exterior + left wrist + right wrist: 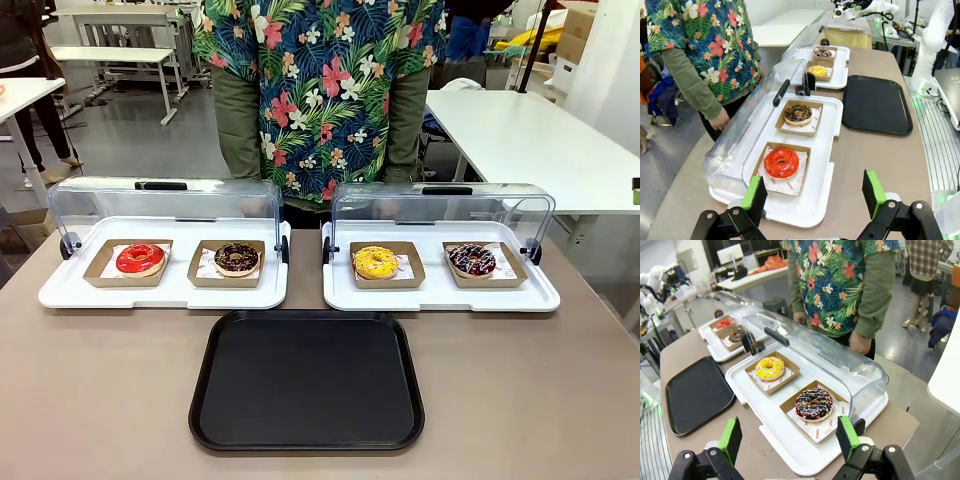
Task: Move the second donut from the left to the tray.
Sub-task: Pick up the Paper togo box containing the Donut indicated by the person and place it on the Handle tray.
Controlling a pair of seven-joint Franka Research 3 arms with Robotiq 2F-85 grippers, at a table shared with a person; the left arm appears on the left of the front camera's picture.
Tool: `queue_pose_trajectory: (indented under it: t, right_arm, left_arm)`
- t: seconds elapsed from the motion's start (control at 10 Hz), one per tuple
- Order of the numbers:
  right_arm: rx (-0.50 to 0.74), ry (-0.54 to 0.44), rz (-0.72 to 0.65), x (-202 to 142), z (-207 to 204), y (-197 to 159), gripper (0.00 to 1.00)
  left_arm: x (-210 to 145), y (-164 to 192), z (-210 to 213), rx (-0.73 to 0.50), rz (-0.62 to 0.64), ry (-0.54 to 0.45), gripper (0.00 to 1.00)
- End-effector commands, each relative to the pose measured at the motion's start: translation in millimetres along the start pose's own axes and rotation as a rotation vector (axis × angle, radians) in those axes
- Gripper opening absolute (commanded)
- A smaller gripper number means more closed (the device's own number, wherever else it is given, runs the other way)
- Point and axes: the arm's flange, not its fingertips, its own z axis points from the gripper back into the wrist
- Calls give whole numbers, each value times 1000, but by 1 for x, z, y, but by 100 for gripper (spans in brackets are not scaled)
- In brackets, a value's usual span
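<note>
Black tray (306, 385) is lying nearest on the bench (100, 400). Chocolate-glazed donut (237, 258) is sitting behind it, in a cardboard holder (200, 278) on the left display tray (170, 295).

Left wrist view: left fingers (756, 197) are standing spread, holding nothing, near the red donut (781, 162).

Right wrist view: right fingers (731, 436) are standing spread, holding nothing, near the sprinkled donut (813, 404).
</note>
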Motion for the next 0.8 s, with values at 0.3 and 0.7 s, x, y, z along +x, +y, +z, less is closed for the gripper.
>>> queue_pose_trajectory:
  t: [0.3,0.7]
  right_arm:
    - [1,-6,-3,3,0,1,100]
    - [1,-6,-3,3,0,1,100]
  left_arm:
    - [2,-6,-2,8,15,12,100]
    - [2,-6,-2,8,15,12,100]
